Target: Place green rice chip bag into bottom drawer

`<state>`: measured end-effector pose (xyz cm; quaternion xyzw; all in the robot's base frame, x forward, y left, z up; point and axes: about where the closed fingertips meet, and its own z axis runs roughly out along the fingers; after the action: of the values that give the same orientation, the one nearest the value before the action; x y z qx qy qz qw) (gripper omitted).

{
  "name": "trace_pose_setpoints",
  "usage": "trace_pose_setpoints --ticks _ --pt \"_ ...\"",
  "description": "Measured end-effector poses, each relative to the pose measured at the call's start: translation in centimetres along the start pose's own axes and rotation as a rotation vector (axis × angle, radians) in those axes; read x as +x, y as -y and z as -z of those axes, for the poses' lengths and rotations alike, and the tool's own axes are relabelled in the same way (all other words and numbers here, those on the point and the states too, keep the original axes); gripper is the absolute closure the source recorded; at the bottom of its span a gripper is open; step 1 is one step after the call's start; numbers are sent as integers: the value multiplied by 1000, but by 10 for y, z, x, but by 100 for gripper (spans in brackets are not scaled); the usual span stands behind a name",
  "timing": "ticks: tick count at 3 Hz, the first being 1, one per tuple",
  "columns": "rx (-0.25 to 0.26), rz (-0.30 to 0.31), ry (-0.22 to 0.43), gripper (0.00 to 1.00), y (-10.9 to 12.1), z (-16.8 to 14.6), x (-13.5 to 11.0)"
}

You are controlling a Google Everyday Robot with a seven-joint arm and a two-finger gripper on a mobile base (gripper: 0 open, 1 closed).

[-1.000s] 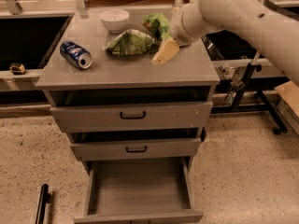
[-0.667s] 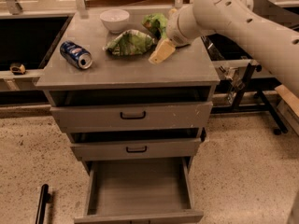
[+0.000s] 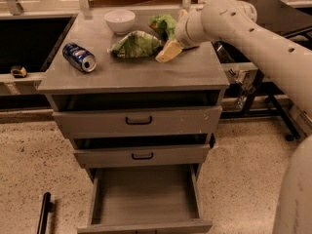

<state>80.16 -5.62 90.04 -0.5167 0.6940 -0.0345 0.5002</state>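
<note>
Now, on the cabinet [image 3: 195, 72]: can [image 3: 79, 57], bowl [image 3: 120, 21], pale bag [image 3: 136, 44]. Below, the drawer [image 3: 146, 199] stands pulled out, ready to receive. The chip bag [image 3: 163, 24] sits at the back, just beside the gripper [image 3: 169, 50], which hangs low, apparently to take it; its jaws stand wide open.

The gripper [image 3: 169, 51] hangs over the cabinet top [image 3: 146, 73], just before the green rice chip bag [image 3: 164, 24].

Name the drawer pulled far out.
The bottom drawer, its floor showing; the top drawer and middle drawer are not. The pincer is above, by the green rice chip bag.
</note>
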Motion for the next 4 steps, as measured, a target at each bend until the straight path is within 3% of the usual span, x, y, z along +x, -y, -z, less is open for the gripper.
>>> trace_pose_setpoints --ticks 1,2,3,4 --pt "3 -31 58 0 10 -10 15" --pt "2 26 70 0 10 -13 11" --pt "2 26 69 0 9 -13 11" --pt "33 40 15 0 18 -21 26"
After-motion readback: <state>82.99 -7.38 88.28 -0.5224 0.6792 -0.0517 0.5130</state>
